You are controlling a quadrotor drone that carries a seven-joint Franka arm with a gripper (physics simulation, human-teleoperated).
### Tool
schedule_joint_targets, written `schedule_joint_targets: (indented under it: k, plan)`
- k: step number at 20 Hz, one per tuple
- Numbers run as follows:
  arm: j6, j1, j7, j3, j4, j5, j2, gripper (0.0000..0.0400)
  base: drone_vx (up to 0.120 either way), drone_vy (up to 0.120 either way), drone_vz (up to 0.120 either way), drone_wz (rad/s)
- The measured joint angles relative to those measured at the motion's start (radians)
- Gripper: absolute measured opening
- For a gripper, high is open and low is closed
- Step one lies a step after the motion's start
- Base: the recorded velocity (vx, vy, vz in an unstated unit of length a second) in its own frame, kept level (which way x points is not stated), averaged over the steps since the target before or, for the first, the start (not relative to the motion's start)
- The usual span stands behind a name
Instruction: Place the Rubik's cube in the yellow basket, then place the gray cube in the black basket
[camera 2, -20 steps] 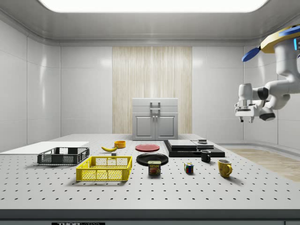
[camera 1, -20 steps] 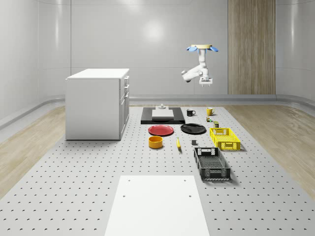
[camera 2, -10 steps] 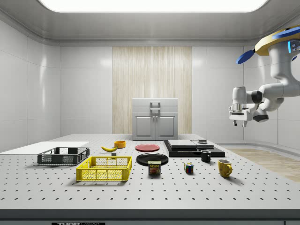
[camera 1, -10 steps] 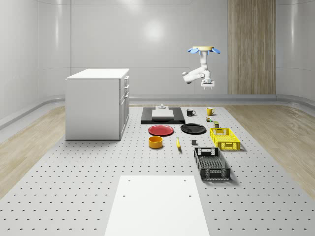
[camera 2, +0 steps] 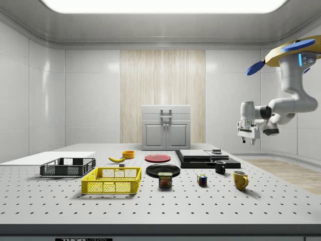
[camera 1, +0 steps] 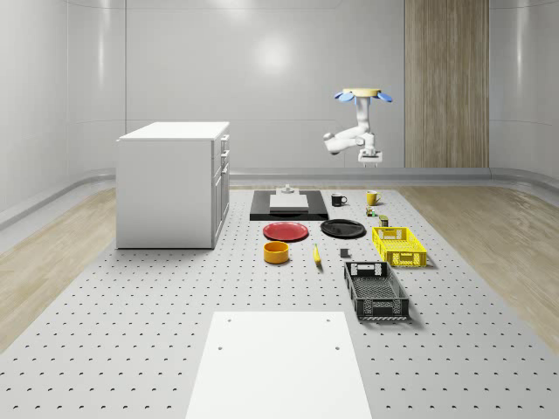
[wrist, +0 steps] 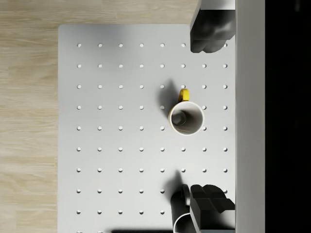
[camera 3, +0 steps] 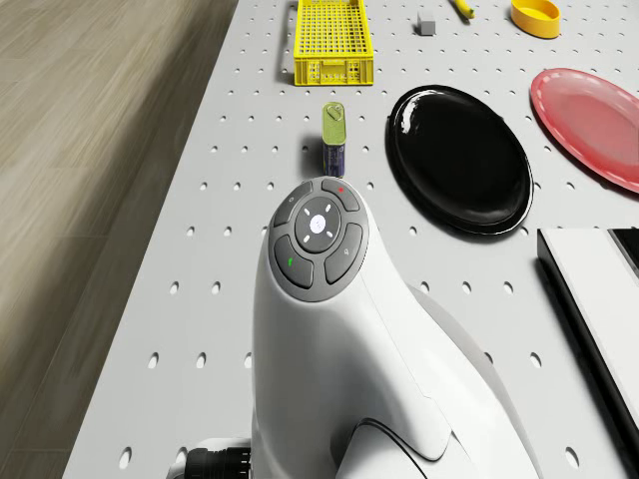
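Drone [camera 2: 293, 50] is seen hovering high over the far right end of the perforated table [camera 1: 131, 349], arm folded down and forward. Gripper [camera 2: 248, 142] hangs well above the surface, roughly over the yellow mug [camera 2: 240, 179]; in the wrist view the mug [wrist: 186, 118] sits between the two fingertips [wrist: 210, 34], which are spread wide with nothing held. Rubik's cube [camera 2: 201, 180] rests on the table between the spam can [camera 2: 165, 179] and the yellow mug, just toward the side view's left of the mug and nearer that camera than the black mug [camera 2: 219, 167]. In the whole-scene view the cube [camera 1: 371, 212] is a small speck just near of the yellow mug [camera 1: 372, 198], beside the can [camera 1: 383, 220], with the yellow basket [camera 1: 399, 246] next in line on the near side. Key relation: the cube lies below the gripper and offset toward the baskets, so a short shift along the table's right edge plus a long descent is judged necessary. The cube has no long axis, so only square alignment of the fingers to its faces matters. Gray cube [camera 1: 344, 253] sits just far of the black basket [camera 1: 376, 291], untouched. Stage is judged as approach to the first pick, nothing placed yet. Can and mug flank the cube closely; clipping either on descent is the main risk.
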Motion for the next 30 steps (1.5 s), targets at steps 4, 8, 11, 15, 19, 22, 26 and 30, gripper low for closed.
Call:
schedule_joint_targets:
  k: [4,8,11,15,19,22,26,30]
  plan:
    - [0.017,-0.006,0.006,0.006,0.001,0.010,-0.019,0.0400,0.120,0.000,-0.120,0.000]
    - [0.034,-0.012,0.011,0.011,0.003,0.019,-0.037,0.0400,0.120,0.000,-0.120,0.000]
    - [0.046,-0.016,0.015,0.014,0.003,0.026,-0.050,0.0400,0.120,0.000,-0.120,0.000]
    - [0.062,-0.021,0.020,0.019,0.005,0.034,-0.067,0.0400,0.120,0.000,-0.120,0.000]
    - [0.077,-0.026,0.024,0.023,0.006,0.042,-0.084,0.0400,0.120,-0.080,-0.120,0.000]
    - [0.088,-0.029,0.027,0.026,0.006,0.048,-0.096,0.0400,0.120,-0.053,-0.120,0.000]
    - [0.103,-0.033,0.031,0.030,0.007,0.055,-0.111,0.0400,0.120,-0.080,-0.120,0.000]
    - [0.117,-0.037,0.035,0.033,0.008,0.062,-0.126,0.0400,0.120,0.000,-0.120,0.000]
